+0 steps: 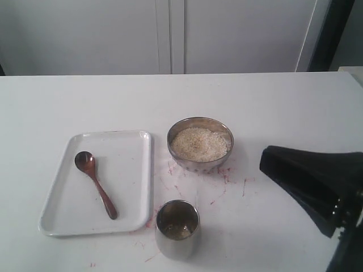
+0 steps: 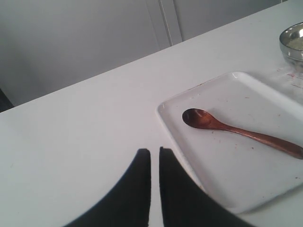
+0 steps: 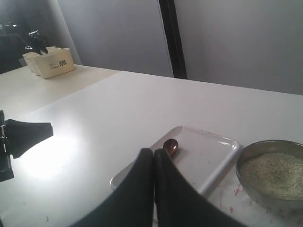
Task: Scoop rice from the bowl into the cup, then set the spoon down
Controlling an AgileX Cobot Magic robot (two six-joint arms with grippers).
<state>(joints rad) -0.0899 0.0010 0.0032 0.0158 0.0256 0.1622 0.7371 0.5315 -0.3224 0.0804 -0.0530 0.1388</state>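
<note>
Nearest the lens, the right fingers (image 1: pixel 295 170) hang over the white bench (image 1: pixel 85 102) to the right of the bowl, pressed together on nothing. A white tray (image 1: pixel 127 164) sits on the bench at the left. The steel bowl (image 1: pixel 199 119) of rice (image 1: pixel 199 144) is beside the tray's far right corner, and the steel cup (image 1: pixel 170 245) is just off its near right corner. The spoon (image 1: pixel 97 187) lies flat on the tray, round end toward the far left, handle slanting toward the cup. The left fingers (image 2: pixel 137 189), all but closed and empty, hover well short of the tray with the spoon farther off, ahead to the right. The left arm therefore looks the nearer, since the bowl and cup stand roughly between the spoon and the right arm.
</note>
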